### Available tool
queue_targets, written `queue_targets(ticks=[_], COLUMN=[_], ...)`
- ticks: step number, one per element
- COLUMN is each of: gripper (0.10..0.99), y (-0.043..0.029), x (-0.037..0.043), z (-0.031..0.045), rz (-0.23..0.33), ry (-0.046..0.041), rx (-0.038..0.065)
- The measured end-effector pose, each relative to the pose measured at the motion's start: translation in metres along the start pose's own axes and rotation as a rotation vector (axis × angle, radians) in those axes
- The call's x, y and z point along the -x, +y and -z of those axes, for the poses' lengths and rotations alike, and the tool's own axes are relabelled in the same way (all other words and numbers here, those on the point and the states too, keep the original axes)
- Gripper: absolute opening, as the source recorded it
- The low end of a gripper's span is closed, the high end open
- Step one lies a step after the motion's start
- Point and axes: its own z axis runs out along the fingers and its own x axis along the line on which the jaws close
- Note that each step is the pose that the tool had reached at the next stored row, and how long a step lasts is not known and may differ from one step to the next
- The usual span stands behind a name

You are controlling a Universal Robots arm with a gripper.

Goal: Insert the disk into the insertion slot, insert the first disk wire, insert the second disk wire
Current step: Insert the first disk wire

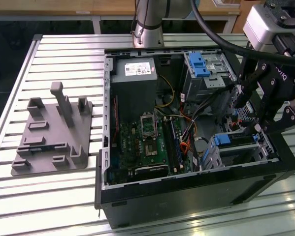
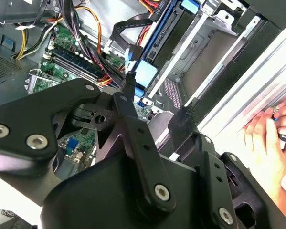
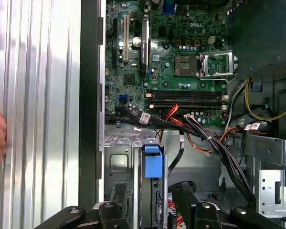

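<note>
Tool (image 3: pixel 151 193) spread apart, hovering over disk (image 3: pixel 152 160), disk inside insertion slot (image 3: pixel 116 162)

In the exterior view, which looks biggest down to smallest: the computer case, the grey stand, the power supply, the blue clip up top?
Largest to smallest:
1. computer case
2. grey stand beside it
3. power supply
4. blue clip
None look alike enough to tie.

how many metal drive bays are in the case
2: the taller bay with the blue clip, and the insertion slot lower at the exterior view's right; cables may hide others.
</note>
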Motion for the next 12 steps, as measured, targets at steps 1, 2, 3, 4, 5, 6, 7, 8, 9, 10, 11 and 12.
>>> queue_targets(ticks=[1, 2, 3, 4, 5, 6, 7, 8, 9, 10, 11, 12], gripper=[0.557, 0.557, 0.557, 0.557, 0.557, 0.557, 0.557, 0.557, 0.557, 0.557, 0.557, 0.557], y=[0.0000, 0.0000, 0.0000, -0.0004, -0.0019, -0.0038, -0.0060, -0.0085, -0.0112, -0.0144, -0.0179, -0.0216], x=[0.0000, 0.0000, 0.0000, 0.0000, 0.0000, -0.0001, -0.0001, -0.0002, -0.0002, -0.0001, 0.0002, 0.0007], z=[0.0000, 0.0000, -0.0001, -0.0002, -0.0003, -0.0003, -0.0004, -0.0004, -0.0003, -0.0004, -0.0003, -0.0004], rz=[0.000, 0.000, 0.000, 0.000, 0.000, 0.000, 0.000, 0.000, 0.000, 0.000, 0.000, 0.000], ry=[0.0000, 0.0001, 0.0001, 0.0001, 0.0000, 0.0001, 0.0001, 0.0000, 0.0001, 0.0000, 0.0001, 0.0000], rx=[0.000, 0.000, 0.000, 0.000, 0.000, 0.000, 0.000, 0.000, 0.001, 0.002, 0.003, 0.004])
